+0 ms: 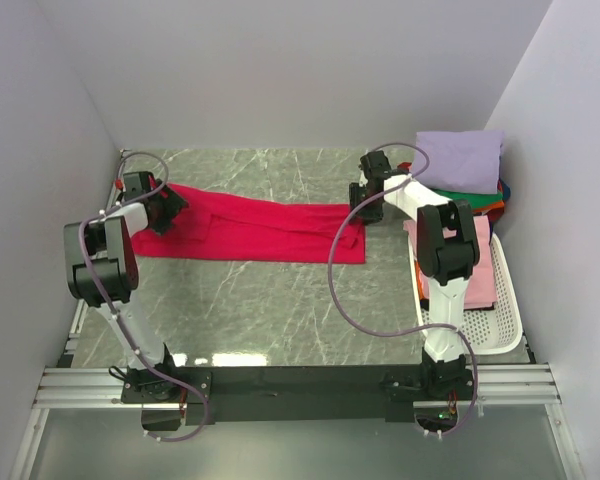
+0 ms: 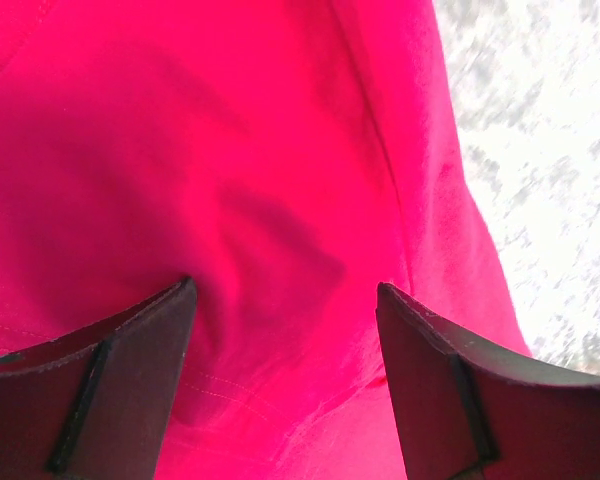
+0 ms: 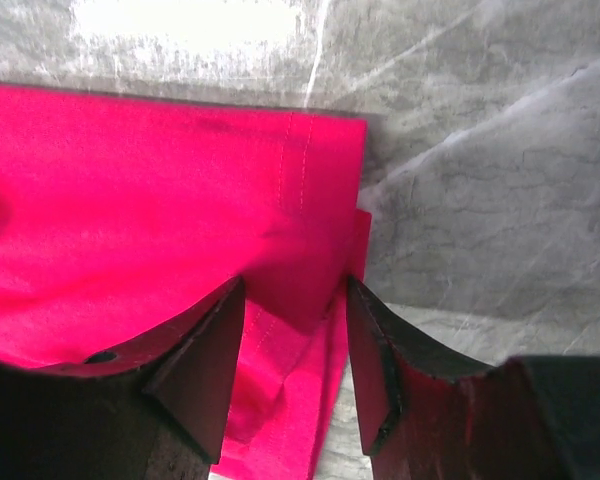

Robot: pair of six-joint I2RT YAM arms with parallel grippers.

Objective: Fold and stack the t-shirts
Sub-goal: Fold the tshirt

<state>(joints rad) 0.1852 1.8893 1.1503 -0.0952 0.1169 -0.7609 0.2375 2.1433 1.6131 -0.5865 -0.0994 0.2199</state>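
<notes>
Crimson shirt lies as a long folded band across the upper-mid part of the top view, on the marble-look table. It runs from the L gripper at upper left to the R gripper right of centre, one at each end.

L wrist view: jaws spread wide, red cloth under and between them, nothing pinched. R wrist view: jaws apart too, narrower gap, straddling the shirt's stitched corner. Cloth sits between the fingers but isn't clamped as far as I can see.

Lavender shirt tops a pile at upper right w/ green, orange and blue edges beneath. Pink shirt lies in the white basket at right.

Risks, my read:
- If jaws close too high they catch only the top layer, and the fold opens on lifting.
- R is right at the corner, so a small miss means it closes on hem only and the cloth slips out mid-lift.
- If one arm moves ahead of the other, the band skews and the next fold comes out crooked.
- Pressing too deep would scrape fingertips on the tabletop.
- R arm's cable loops near the shirt end and could drag it.
</notes>
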